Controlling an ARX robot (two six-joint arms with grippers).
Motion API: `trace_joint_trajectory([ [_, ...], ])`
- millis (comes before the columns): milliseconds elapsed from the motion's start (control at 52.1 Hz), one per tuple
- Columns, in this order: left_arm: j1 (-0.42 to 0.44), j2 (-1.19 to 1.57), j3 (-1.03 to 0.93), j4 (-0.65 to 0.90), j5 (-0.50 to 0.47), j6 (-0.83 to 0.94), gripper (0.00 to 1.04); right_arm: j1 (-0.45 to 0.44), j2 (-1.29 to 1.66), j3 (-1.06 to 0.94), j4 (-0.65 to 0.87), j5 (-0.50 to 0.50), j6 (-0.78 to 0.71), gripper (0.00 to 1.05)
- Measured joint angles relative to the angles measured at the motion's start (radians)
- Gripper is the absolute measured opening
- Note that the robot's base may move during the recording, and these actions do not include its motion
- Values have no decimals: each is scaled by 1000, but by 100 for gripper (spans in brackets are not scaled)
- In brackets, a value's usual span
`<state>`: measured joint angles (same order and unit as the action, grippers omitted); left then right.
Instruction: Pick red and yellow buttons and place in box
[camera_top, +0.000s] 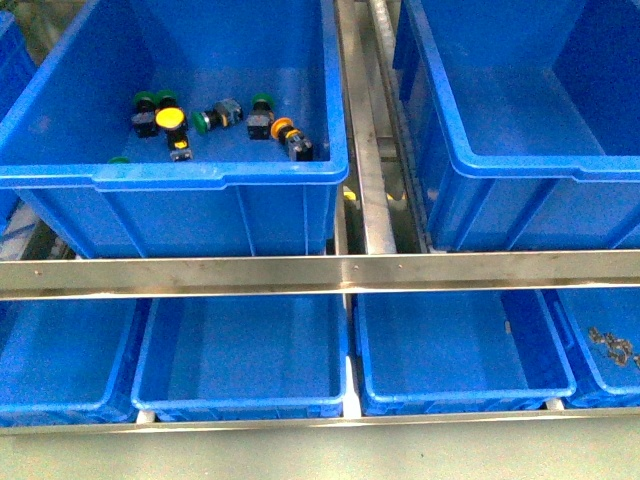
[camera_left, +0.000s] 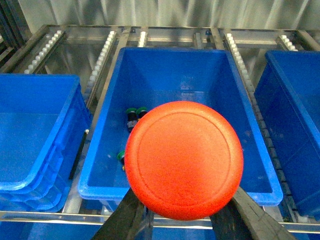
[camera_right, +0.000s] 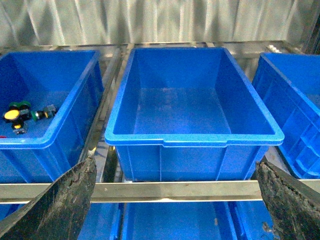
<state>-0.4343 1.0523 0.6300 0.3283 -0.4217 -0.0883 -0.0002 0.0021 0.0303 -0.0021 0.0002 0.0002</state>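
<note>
The left claw is pinching a red button, one dark finger pressed in on either side below the cap. The round red cap faces the wrist camera and fills the middle of that view, and the button's body is hidden behind it. The button is held in the air over the near wall of a blue bin that sits on a metal roller rack. On the bin's floor, past the cap's edge, lie some green buttons. The right claw is spread wide with nothing between its two worn black fingers. It hangs in front of an empty bin, the next one along the rack's upper row. The front view shows what else lies in the bin with the buttons. A yellow button lies near the bin's front wall, toward its left side, touching the black bodies of the green ones around it. An orange-yellow button lies close to the front right corner, its dark body pointing at that corner. More green ones lie between the two. A steel bar runs across in front of the upper row. Below the bar is a lower row of bins, and the one at the right edge holds a few small dark metal bits.
</note>
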Motion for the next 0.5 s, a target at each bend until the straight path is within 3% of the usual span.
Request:
trace_joint_trajectory([
  [499, 14, -350, -193, -220, -3, -81, 22, 0, 0, 0, 0, 0, 0, 97],
])
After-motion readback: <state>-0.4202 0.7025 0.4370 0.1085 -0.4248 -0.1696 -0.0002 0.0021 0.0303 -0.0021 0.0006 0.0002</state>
